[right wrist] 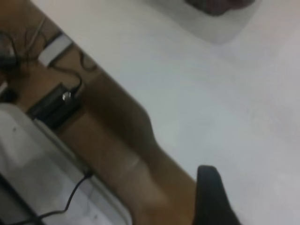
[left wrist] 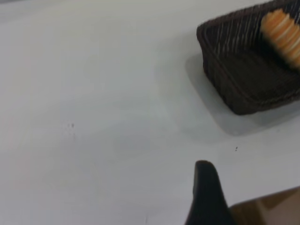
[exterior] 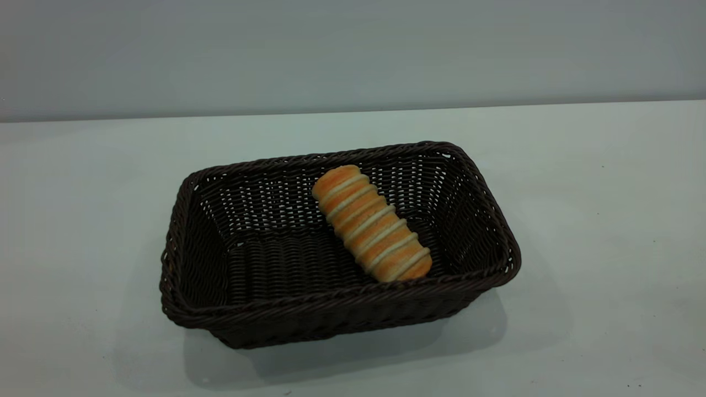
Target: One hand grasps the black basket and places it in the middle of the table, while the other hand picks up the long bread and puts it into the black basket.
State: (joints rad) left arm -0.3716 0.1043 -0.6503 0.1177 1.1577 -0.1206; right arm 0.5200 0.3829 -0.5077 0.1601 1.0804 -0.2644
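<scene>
Exterior view is showing the white surface (exterior: pixel 606 248) carrying the black basket (exterior: pixel 231 309) about midway between its side edges, nearer the front edge than the far one, and no arm is appearing there. The long bread (exterior: pixel 371 224) is lying slantwise inside the basket, one end leaning against the far wall, the other resting by the near rim. The left wrist view is catching the left gripper (left wrist: pixel 206 197) well apart from the basket; only one dark finger is showing, so I cannot tell its spread. The right wrist view is catching the right gripper (right wrist: pixel 211 197) by the surface's edge, above a floor with cables (right wrist: pixel 70 197); cannot tell its fingers either.
</scene>
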